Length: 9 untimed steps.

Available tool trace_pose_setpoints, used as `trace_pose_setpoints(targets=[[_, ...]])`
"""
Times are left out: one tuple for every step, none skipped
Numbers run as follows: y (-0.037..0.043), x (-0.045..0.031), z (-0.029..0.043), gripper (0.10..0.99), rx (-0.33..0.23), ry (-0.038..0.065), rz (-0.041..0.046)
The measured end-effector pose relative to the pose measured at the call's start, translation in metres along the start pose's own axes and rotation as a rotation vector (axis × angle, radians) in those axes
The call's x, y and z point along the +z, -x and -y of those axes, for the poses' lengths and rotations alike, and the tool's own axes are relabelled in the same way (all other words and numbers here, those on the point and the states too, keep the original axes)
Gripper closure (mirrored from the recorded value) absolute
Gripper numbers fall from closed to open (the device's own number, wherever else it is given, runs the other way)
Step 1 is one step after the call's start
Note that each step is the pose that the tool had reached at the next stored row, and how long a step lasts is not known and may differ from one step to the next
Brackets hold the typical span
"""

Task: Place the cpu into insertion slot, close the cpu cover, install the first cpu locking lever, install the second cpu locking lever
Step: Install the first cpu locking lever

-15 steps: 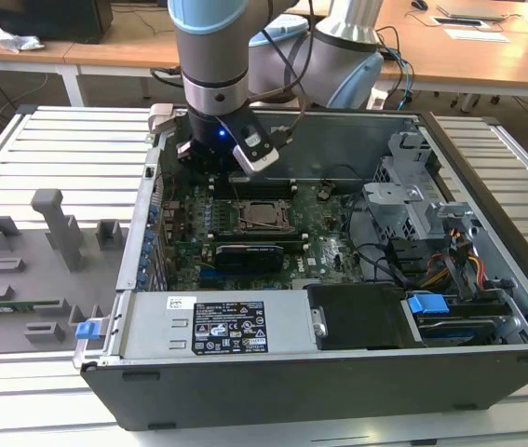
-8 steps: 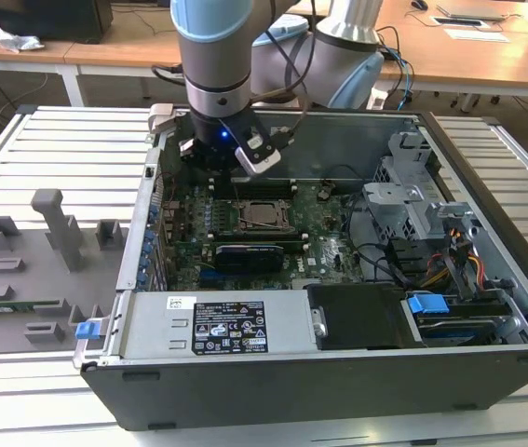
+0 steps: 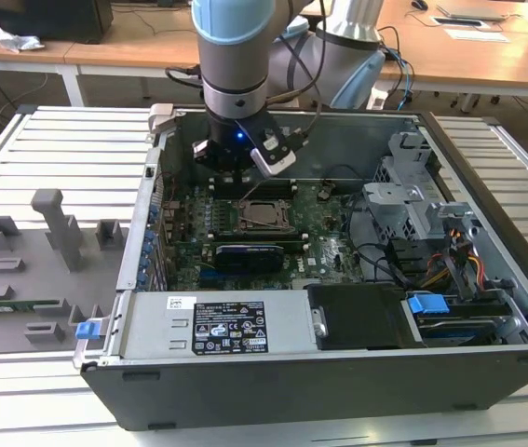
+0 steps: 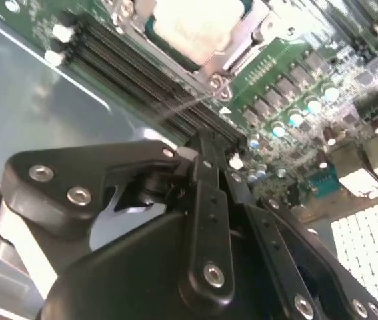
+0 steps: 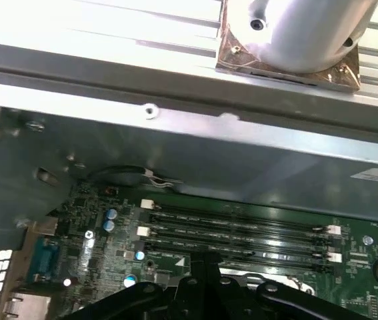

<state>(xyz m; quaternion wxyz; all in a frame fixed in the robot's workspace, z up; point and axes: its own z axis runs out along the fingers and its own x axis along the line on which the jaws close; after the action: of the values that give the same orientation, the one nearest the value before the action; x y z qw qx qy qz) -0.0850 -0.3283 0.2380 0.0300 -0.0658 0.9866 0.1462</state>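
Note:
The cpu (image 3: 264,217) lies in the insertion slot (image 3: 245,226) on the green motherboard (image 3: 329,228). In the second wrist view the cpu (image 4: 195,27) shows pale inside the silvery cpu cover (image 4: 239,50), which lies flat around it. A thin metal locking lever (image 4: 185,107) slants up from the socket's edge towards the memory slots. My gripper (image 3: 242,179) hangs just behind the socket, over the memory slots (image 5: 235,233). Its black fingers (image 4: 207,150) are pressed together, with the tips close beside the lever's free end. Nothing shows between the fingers.
The open computer case (image 3: 273,377) walls in the board. A drive cage (image 3: 403,200) and cables (image 3: 450,261) sit on the exterior view's right, and a power supply (image 3: 217,326) lies in front. A grey fixture tray (image 3: 31,270) rests on the exterior view's left.

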Motion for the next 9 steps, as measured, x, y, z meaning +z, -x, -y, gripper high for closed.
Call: trace_pose_setpoints(targets=[[0.0007, 0.0, 0.0002, 0.98, 0.0, 0.0, 0.0], [0.0007, 0.0, 0.0002, 0.98, 0.0, 0.0, 0.0], [0.0007, -0.0001, 0.0001, 0.98, 0.0, 0.0, -0.0001], [0.0007, 0.0, 0.0001, 0.98, 0.0, 0.0, 0.0], [0.0007, 0.0, 0.0001, 0.98, 0.0, 0.0, 0.0], [0.0007, 0.0, 0.0001, 0.98, 0.0, 0.0, 0.0], [0.0008, 0.0003, 0.0002, 0.98, 0.0, 0.0, 0.0002], [0.0008, 0.0009, 0.0003, 0.98, -0.001, 0.0, 0.003], [0.0007, 0.0013, 0.0005, 0.98, -0.004, -0.003, 0.0113]])
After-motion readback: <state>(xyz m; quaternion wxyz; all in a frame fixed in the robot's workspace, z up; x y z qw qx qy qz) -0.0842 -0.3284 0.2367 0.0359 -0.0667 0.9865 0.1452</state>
